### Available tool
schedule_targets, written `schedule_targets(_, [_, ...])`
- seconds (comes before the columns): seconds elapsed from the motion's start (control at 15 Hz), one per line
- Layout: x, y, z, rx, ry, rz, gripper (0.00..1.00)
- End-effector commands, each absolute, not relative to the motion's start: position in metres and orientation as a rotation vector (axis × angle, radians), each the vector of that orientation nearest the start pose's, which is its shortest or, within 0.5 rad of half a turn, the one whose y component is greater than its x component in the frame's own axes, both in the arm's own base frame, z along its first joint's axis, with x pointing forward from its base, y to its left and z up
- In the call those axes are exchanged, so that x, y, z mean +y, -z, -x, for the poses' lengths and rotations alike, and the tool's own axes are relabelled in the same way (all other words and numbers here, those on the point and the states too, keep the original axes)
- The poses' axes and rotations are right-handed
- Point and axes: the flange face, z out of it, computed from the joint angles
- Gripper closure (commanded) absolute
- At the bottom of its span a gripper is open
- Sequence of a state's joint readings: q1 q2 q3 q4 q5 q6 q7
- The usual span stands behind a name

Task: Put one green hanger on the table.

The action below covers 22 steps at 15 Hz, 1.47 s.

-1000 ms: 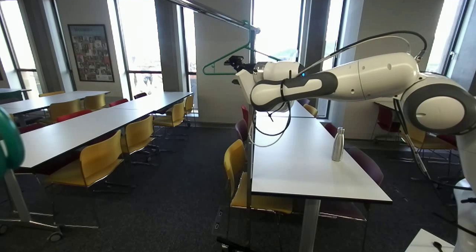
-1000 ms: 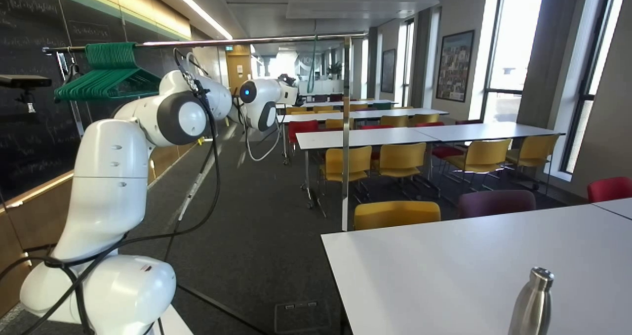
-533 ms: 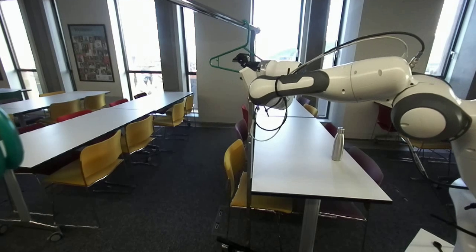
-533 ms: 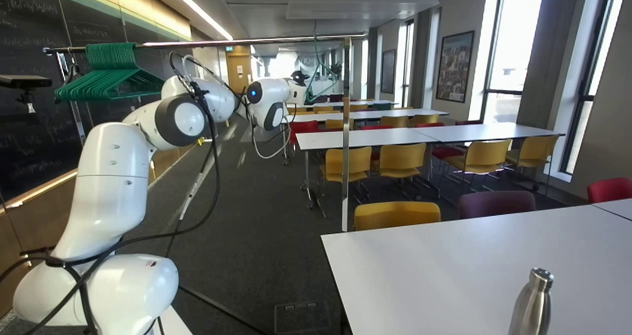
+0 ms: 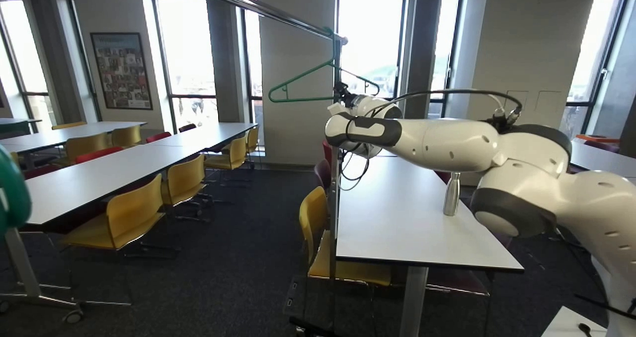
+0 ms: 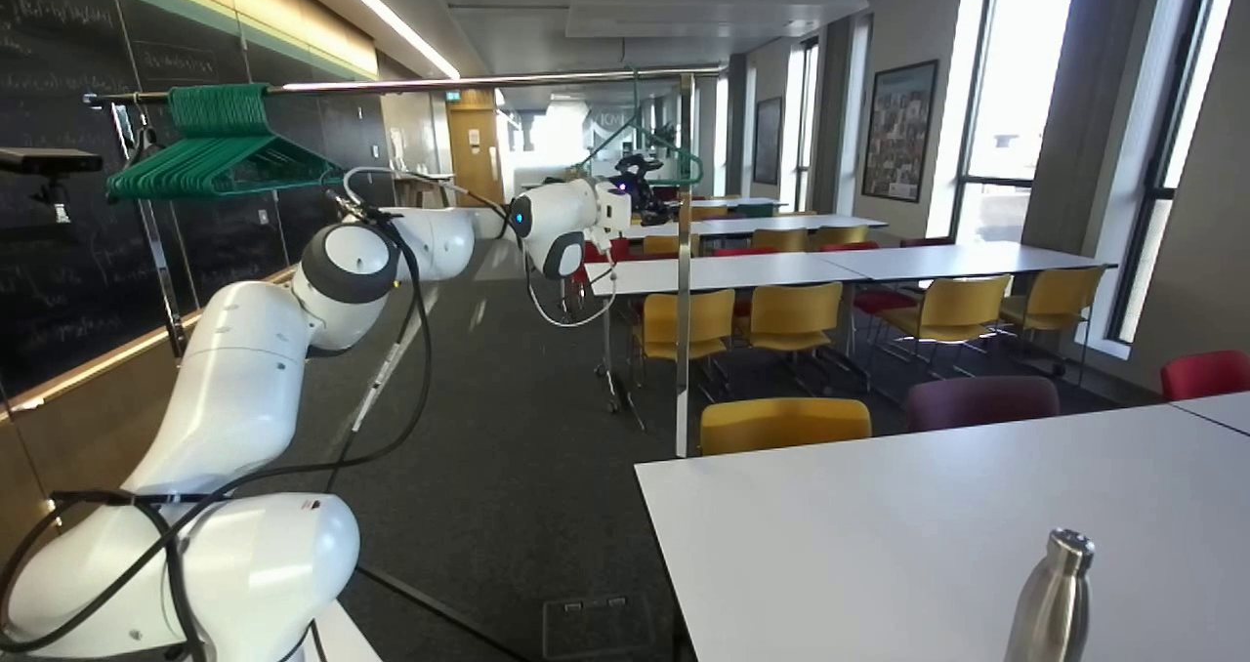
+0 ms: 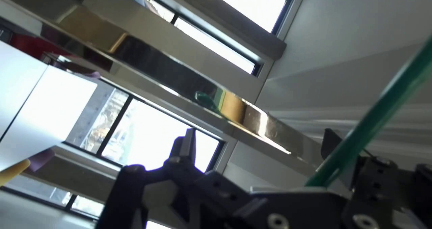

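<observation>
Green hanger (image 5: 308, 99) is hanging from metal rail (image 5: 278, 16); hand (image 7: 260, 137) is hovering below rail, fingers (image 7: 187, 148) standing apart; tabletop (image 5: 392, 222) is lying well below rail.

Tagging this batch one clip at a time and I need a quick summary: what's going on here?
A white robot arm holds its black fingers at a green triangular clothes hanger, which hangs from a shiny metal rail. The fingers are spread apart; in the wrist view a hanger bar runs beside one of them, contact unclear. Similar green hangers hang farther along the rail. The hanger is not yet on the long white-topped table, where a silver metal bottle stands.
</observation>
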<state>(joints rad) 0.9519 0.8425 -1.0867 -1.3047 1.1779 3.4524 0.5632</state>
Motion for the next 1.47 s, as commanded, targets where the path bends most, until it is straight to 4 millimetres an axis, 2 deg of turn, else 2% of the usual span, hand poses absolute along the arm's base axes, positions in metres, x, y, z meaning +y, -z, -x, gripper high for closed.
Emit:
schedule_targets(0.0, [0.132, -0.602, -0.688, 1.022, 1.889, 1.437, 0.00])
schedule_targets(0.27, [0.144, -0.598, -0.690, 0.984, 1.936, 1.436, 0.00])
schedule_targets(0.53, [0.142, -0.601, -0.689, 0.982, 1.943, 1.431, 0.00])
schedule_targets(0.93, [0.158, -0.595, -0.691, 0.950, 1.948, 1.432, 0.00])
schedule_targets(1.4, [0.177, -0.611, -0.682, 0.921, 1.935, 1.383, 0.00])
